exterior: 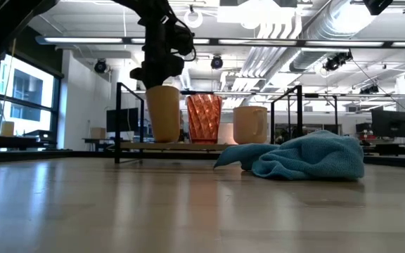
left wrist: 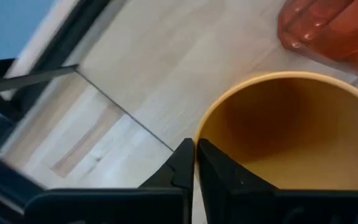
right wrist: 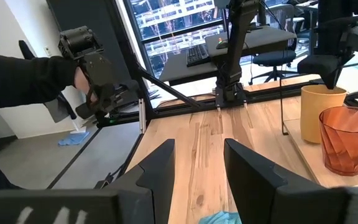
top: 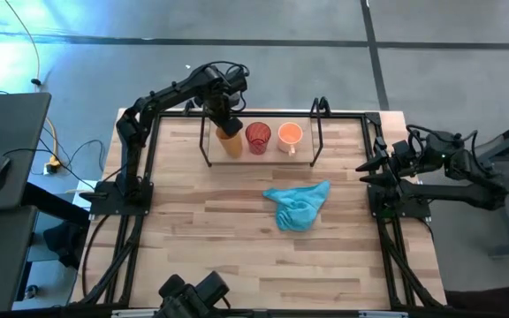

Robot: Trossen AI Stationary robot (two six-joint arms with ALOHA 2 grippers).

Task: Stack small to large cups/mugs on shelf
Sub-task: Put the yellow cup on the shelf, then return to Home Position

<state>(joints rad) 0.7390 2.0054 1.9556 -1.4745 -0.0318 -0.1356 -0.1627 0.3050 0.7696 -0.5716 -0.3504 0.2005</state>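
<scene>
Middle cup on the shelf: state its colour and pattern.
The middle cup is translucent red with a ribbed, faceted surface, clearest in the low view.

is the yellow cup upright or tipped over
Upright: the yellow cup stands on the shelf, open mouth up, left gripper at its rim.

Three cups stand upright in a row on the low light-wood shelf board (top: 259, 157) framed by thin black metal rods, at the far side of the butcher-block surface. The tall, plain yellow-orange cup (top: 229, 141) is at the left end; the left pincer (top: 222, 117) sits at its rim, its fingers (left wrist: 185, 167) closed on the near wall, one inside and one outside. Just beside it, in the middle, stands the translucent red ribbed cup (top: 257, 138), tapering toward its base. At the right end is the shorter light orange mug (top: 290, 135), its handle turned toward the table's near edge. All three openings face up.
</scene>
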